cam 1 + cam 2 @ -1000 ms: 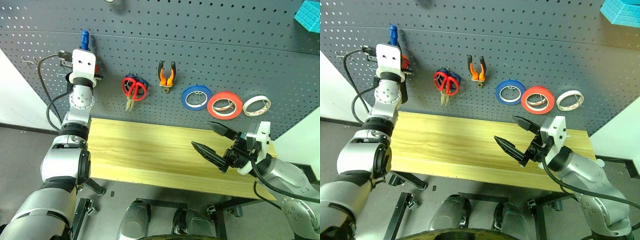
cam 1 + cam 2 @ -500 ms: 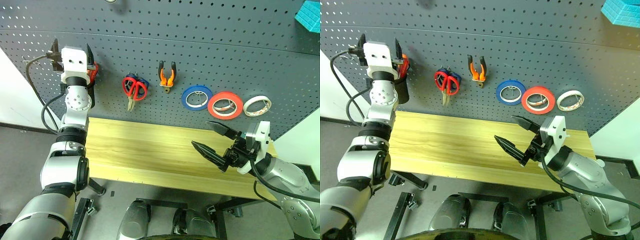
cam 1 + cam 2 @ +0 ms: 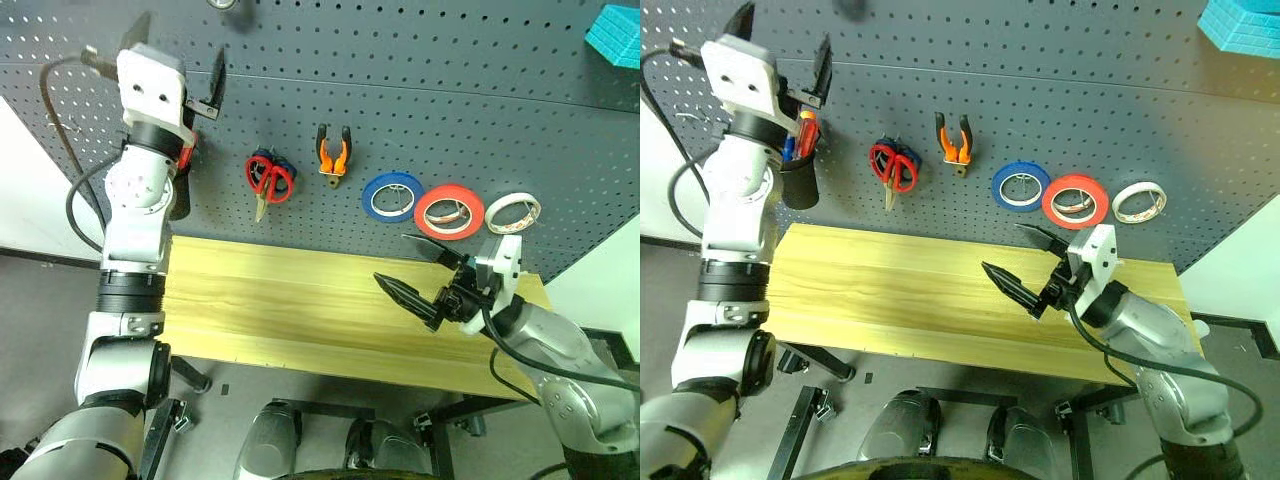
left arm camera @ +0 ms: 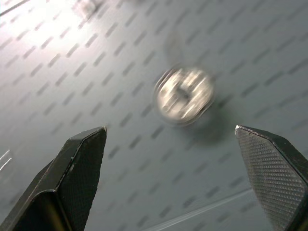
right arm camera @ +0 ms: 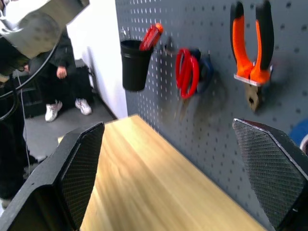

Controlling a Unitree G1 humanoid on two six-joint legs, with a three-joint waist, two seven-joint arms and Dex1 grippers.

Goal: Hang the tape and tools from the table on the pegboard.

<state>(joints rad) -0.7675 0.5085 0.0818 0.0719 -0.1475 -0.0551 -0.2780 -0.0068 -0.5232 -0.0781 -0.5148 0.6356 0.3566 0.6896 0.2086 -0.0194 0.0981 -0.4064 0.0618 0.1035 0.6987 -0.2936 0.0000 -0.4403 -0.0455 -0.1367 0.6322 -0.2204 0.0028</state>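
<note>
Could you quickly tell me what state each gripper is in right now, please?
Left gripper: open, holding nothing, up at the pegboard.
Right gripper: open, holding nothing, above the table.

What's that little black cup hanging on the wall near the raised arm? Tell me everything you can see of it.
The black cup is a small, dark, plastic-looking holder, slightly tapered toward the bottom, hanging upright on the pegboard above the left end of the table. A red-and-yellow-handled screwdriver and a blue-handled one stand in it, handles up. The arm passes in front of its left side; the left hand is open above it.
</note>
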